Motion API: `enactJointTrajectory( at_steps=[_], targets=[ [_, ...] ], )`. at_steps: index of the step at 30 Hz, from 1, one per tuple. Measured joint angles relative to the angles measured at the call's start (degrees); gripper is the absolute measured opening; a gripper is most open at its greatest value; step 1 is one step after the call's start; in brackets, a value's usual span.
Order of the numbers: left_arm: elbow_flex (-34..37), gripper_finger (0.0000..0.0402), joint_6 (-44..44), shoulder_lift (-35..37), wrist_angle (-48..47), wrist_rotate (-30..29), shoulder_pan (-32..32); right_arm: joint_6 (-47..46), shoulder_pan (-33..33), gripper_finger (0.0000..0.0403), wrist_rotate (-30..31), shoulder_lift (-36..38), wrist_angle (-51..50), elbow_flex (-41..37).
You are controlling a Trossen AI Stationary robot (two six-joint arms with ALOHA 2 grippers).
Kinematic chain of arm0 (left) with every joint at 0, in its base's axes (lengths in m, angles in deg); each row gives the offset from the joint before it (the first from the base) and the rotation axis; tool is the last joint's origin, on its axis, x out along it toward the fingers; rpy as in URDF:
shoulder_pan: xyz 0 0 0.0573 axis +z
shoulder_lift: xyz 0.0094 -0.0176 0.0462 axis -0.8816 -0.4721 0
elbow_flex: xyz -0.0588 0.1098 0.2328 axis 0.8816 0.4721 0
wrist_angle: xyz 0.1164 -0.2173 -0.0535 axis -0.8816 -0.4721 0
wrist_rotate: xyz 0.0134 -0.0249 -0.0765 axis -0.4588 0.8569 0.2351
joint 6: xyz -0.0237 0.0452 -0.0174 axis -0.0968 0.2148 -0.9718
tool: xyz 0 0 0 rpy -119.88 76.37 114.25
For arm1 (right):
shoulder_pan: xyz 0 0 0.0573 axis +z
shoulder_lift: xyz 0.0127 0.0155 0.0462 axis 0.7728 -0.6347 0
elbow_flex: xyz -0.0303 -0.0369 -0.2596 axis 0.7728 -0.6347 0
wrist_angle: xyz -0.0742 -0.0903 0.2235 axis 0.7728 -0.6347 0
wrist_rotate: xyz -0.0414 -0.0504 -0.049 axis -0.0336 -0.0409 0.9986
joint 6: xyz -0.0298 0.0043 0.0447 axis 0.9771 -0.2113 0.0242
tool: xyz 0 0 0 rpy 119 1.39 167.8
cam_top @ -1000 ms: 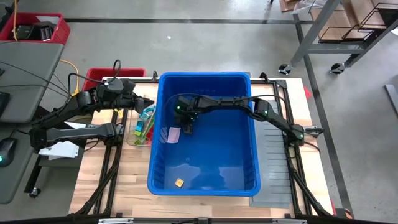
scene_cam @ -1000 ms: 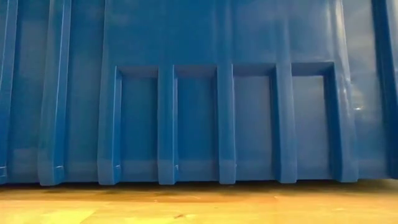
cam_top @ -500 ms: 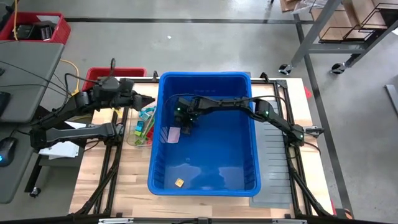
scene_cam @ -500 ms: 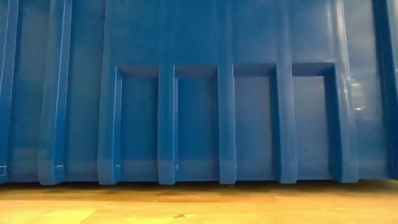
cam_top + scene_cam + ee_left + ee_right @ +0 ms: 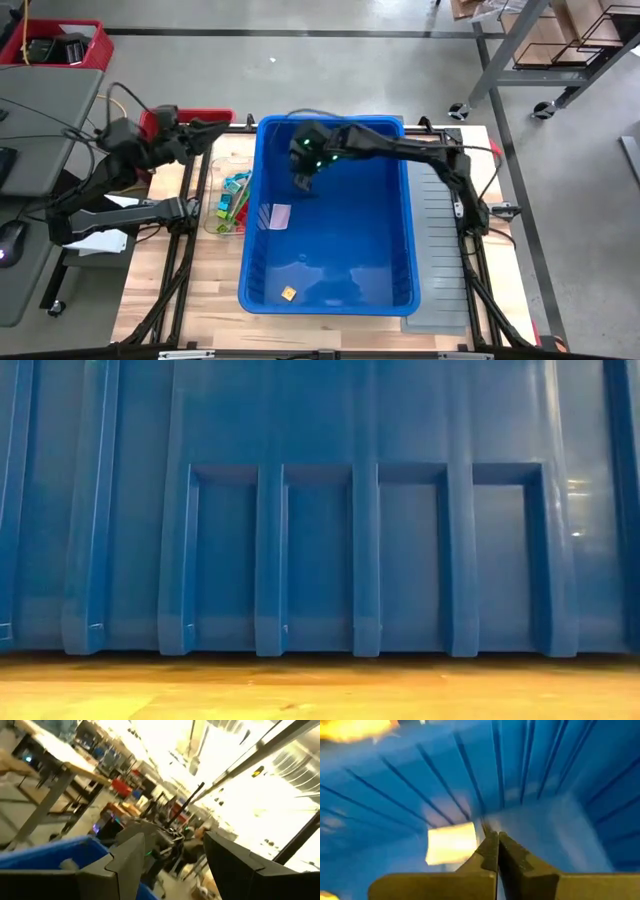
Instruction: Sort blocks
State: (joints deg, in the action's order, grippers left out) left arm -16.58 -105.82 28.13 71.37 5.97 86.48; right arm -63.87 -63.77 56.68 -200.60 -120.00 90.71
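High view shows the blue bin (image 5: 327,215) in the middle of the table (image 5: 215,285). Nearest the camera's front edge, one yellow block (image 5: 288,293) lies on the bin floor by the near wall. Farther in, one pale flat piece (image 5: 279,215) rests on the floor near the left wall. Beyond that, the right gripper (image 5: 303,182) hangs inside the bin at its far left part, fingers pressed together with nothing seen between them; the right wrist view shows the same closed tips (image 5: 496,841) above the pale piece (image 5: 451,843).

Just left of the bin, outside it, a clear tray (image 5: 229,199) holds a cluster of blocks (image 5: 233,194), teal, green and red; their count cannot be told.

Left gripper (image 5: 216,129) sits past the tray, near the bin's far left corner, above the table's edge, fingers spread and empty. One red crate (image 5: 168,121) stands behind it.

Low view is filled by the bin's ribbed outer wall (image 5: 320,510).
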Motion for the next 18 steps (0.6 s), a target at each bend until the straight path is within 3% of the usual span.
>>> enactJointTrajectory(
  at_steps=[5,11,14,18],
  targets=[
    [0.0,0.0202,0.0,0.0,0.4,-0.6,0.0,0.4,-0.2,0.0001,0.4,5.0,1.0,0.2],
    [0.0,0.0202,-1.4,0.0,-0.4,-0.6,0.0,-0.8,0.4,0.0003,-1.0,3.6,-3.0,0.2],
    [0.0,0.0202,-1.4,0.0,-0.5,-0.6,0.0,1.6,1.5,0.0027,-2.0,-0.2,-6.6,0.3],
    [0.0,0.0202,-1.4,-0.1,-2.0,-0.6,0.0,9.4,2.9,0.0094,-2.1,-7.4,-10.0,0.1]
  ],
)
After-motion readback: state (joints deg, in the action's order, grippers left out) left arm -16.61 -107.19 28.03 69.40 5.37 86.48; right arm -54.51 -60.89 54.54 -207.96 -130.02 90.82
